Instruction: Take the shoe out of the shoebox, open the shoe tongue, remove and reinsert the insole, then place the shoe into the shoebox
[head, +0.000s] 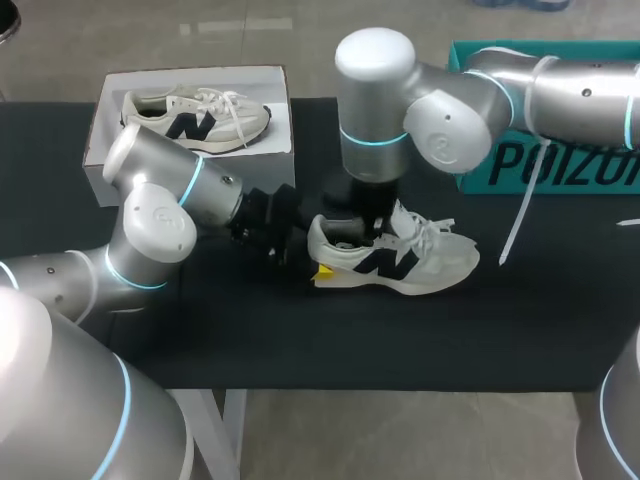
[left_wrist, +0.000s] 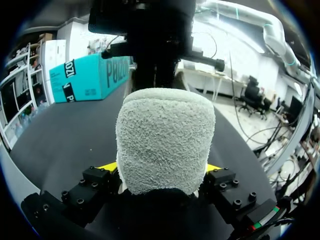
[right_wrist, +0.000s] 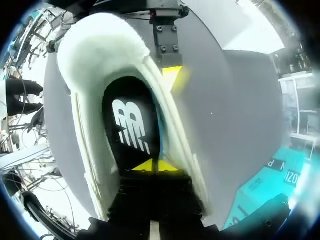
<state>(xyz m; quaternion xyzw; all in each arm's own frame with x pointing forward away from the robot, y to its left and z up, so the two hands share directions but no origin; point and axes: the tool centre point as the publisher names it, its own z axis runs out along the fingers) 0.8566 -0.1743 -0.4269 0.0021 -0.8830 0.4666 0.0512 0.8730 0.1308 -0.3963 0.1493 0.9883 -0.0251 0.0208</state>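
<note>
Right gripper (right_wrist: 152, 165): it stands down inside the mouth of the shoe (head: 420, 262). Its yellow tips are pressed together with only a thin seam between them, right over the middle of the insole (right_wrist: 131, 125). I cannot tell whether they nip it.
Insole: flat, dark and smooth, with a white printed mark. It lies in the bottom of the shoe between pale padded walls.
Left gripper (left_wrist: 161, 170): its black, blocky fingers are studded with screws, and the yellow tips clamp the rounded heel from both sides.
Shoe: it stands upright on its sole on the table (head: 400, 340), outside the shoebox (head: 100, 150). The upper is pale and soft, the heel collar looped like towelling, the side mark dark, and the white laces (head: 432, 232) are loose.
Shoebox: white card, open, at the table's far left and well apart from the shoe. A second shoe (head: 195, 115) lies inside it.
Teal box (head: 540, 165): smooth card, at the far right.
Table: covered in matt black.
</note>
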